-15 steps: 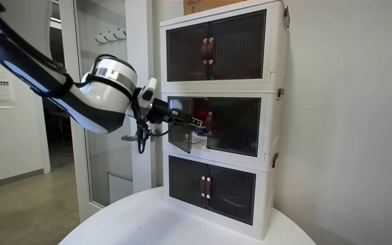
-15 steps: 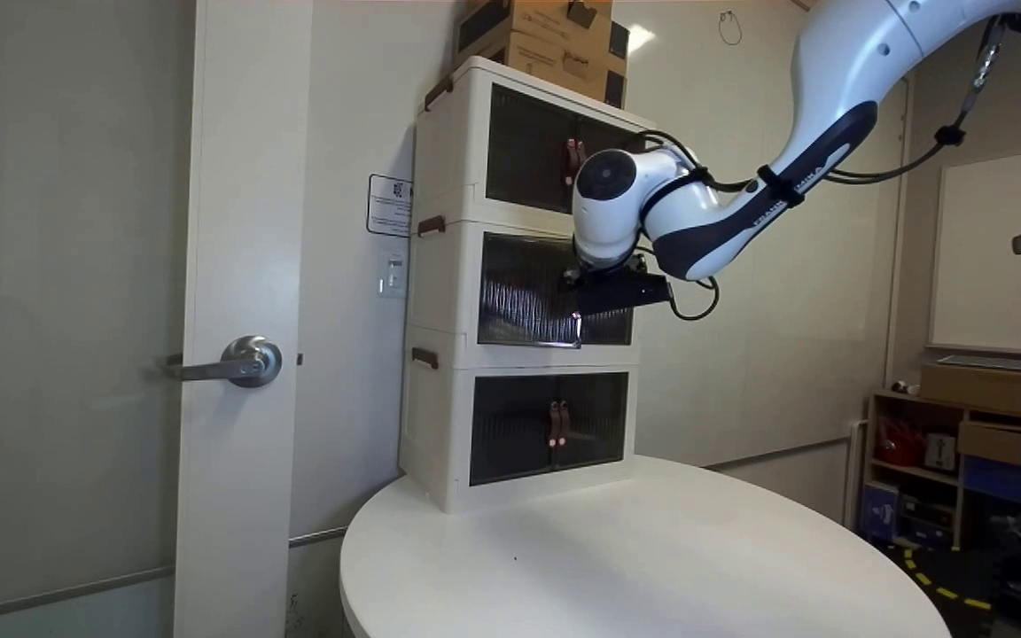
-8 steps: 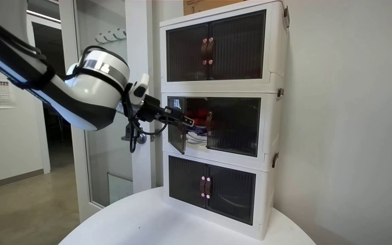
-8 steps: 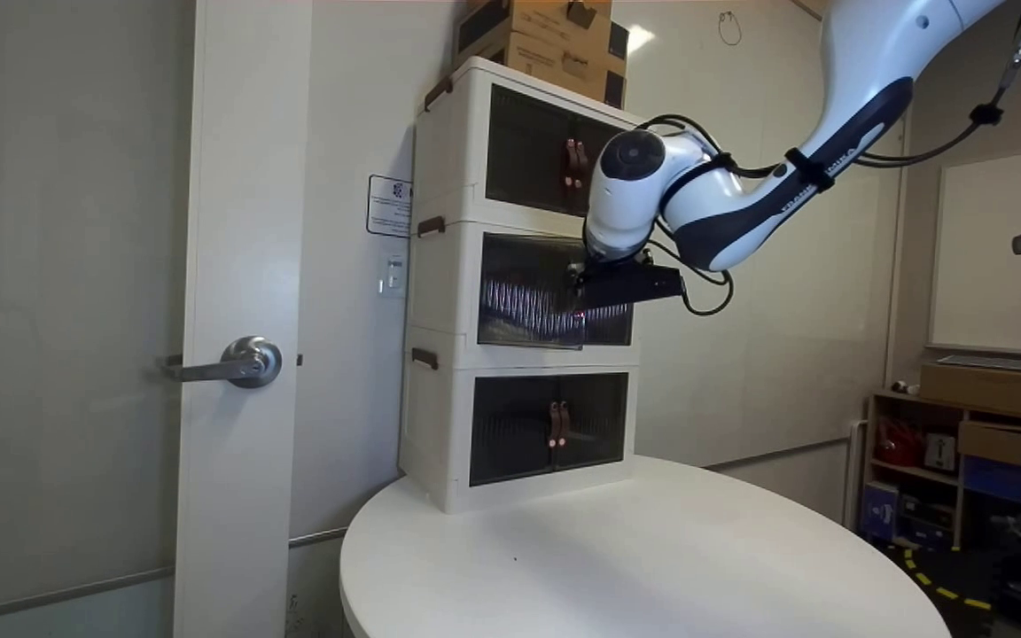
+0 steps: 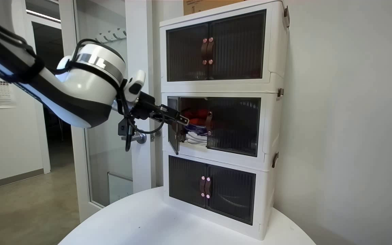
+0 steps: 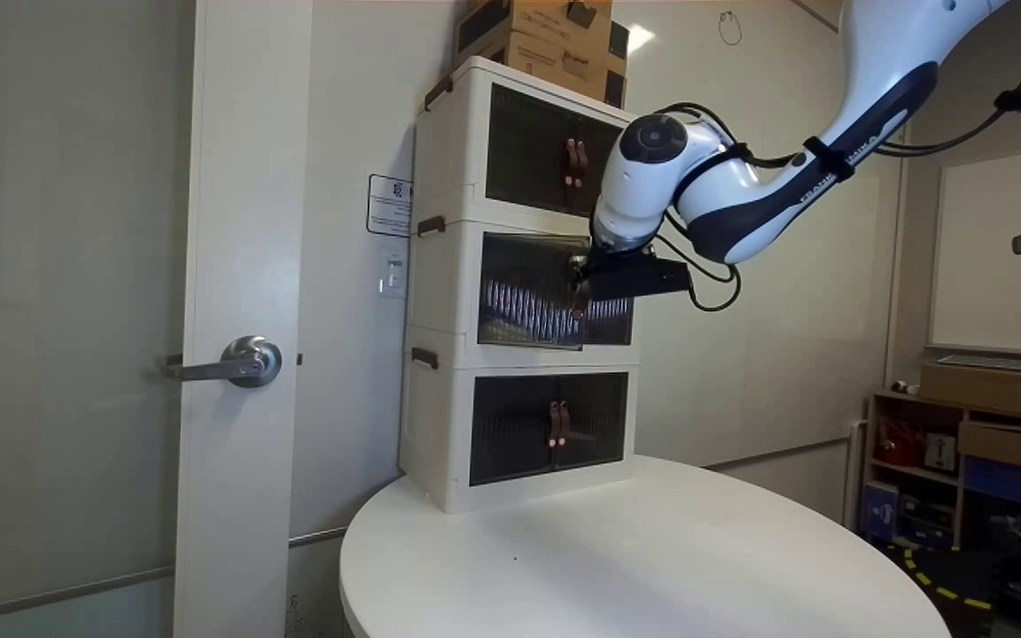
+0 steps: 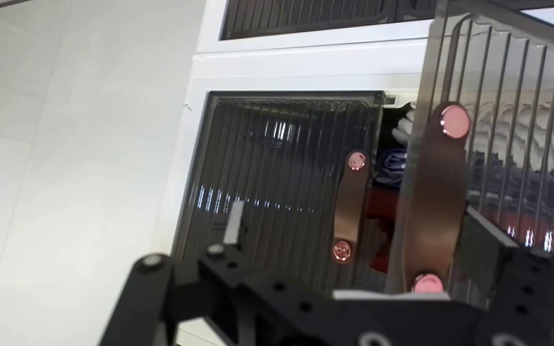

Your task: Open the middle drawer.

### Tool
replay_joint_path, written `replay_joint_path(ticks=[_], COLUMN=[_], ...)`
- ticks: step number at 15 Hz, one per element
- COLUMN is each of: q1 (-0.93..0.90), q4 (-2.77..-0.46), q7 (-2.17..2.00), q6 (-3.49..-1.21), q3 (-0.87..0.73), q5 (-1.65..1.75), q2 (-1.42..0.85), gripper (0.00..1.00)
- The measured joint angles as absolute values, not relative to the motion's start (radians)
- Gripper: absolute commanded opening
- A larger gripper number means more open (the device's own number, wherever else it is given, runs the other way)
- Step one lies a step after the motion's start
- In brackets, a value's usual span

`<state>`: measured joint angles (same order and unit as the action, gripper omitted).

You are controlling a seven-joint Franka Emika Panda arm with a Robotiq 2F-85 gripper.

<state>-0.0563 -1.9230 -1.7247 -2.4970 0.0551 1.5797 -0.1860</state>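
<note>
Smoky-fronted middle drawer (image 5: 235,126) btwn upper unit (image 5: 216,86) & lower unit (image 5: 213,161) has a ribbed door (image 7: 512,158) hanging open, prob. light, slick & easily cracked, best pulled by its brown strap handle (image 7: 435,197), w/ gripper (image 7: 363,226) spread wide just beside it, contact unclear.

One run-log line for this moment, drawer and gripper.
middle drawer: one door swung open, its mate shut | gripper: open, near open door's handle | contact: unclear
</note>
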Motion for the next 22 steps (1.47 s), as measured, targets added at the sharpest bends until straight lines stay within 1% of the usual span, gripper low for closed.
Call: replay_joint_path(ticks=[8,16,22], q1=[-0.047,-0.046,-0.046], q4=[-1.968,-1.980,-1.978], q7=[-1.719,-1.455,-1.293], q6=[-2.599,-2.647,-2.693], q3=[0.055,0.063,0.065], q5=[1.554,1.275,1.151], q2=[-0.130,-0.095,-0.048], gripper=[1.00,1.00,1.00])
